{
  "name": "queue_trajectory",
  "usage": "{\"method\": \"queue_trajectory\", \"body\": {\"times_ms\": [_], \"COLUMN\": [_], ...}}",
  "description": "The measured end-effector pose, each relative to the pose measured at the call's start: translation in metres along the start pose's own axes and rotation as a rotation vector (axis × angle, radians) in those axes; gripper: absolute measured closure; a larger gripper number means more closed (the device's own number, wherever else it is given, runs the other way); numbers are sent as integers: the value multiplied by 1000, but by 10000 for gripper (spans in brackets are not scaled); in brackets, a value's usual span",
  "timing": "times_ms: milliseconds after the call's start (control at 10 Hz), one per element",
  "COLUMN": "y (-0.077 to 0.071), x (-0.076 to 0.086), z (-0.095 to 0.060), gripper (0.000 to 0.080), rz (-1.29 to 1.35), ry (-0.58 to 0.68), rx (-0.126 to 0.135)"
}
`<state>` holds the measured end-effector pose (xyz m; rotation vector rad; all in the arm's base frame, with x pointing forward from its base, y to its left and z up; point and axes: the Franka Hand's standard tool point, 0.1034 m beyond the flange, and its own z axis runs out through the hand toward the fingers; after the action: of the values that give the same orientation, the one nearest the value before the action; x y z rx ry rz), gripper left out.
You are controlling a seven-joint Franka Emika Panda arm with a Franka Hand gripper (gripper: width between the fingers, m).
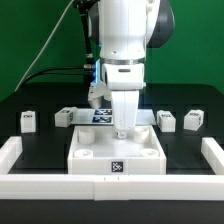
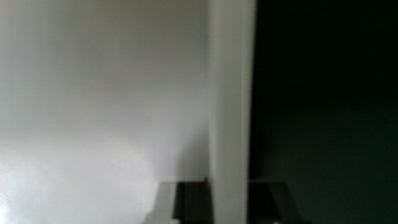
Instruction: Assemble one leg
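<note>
Four legs on show in the exterior view, every one loose on the black table (image 1: 50,135): outer left leg (image 1: 28,121) and inner left leg (image 1: 66,117) toward the exterior view's left, inner right leg (image 1: 167,120) and outer right leg (image 1: 193,120) toward the exterior view's right. All well apart from the white square tabletop (image 1: 90,152), none seated in a corner socket. Judging by that, nothing joined so far: picking a leg, carrying it to a socket and fixing it there all left to do. Looks like an early stage, with attention on the tabletop rather than on any leg.

Gripper (image 1: 122,131) down low over the far middle of the tabletop, tip at or just above its surface; cannot tell whether touching. Probably no leg in it, but not certain. Fingers merged into one pale tapering mass in the exterior view, so no telling how far apart. Wrist view no help: blurred white surface (image 2: 107,110) beside darkness, too close to name. Behind the arm, marker board (image 1: 100,116), partly covered.
</note>
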<state>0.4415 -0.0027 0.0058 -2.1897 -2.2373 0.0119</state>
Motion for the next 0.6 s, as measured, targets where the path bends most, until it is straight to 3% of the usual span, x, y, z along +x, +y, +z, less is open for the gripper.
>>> {"method": "queue_trajectory", "body": {"times_ms": [300,600], "y": [6,23], "x": [32,53], "z": [-3,-3], "gripper": [741,741], "rz": [-3,-30], "ry": [12,15], "rx": [-1,7]}}
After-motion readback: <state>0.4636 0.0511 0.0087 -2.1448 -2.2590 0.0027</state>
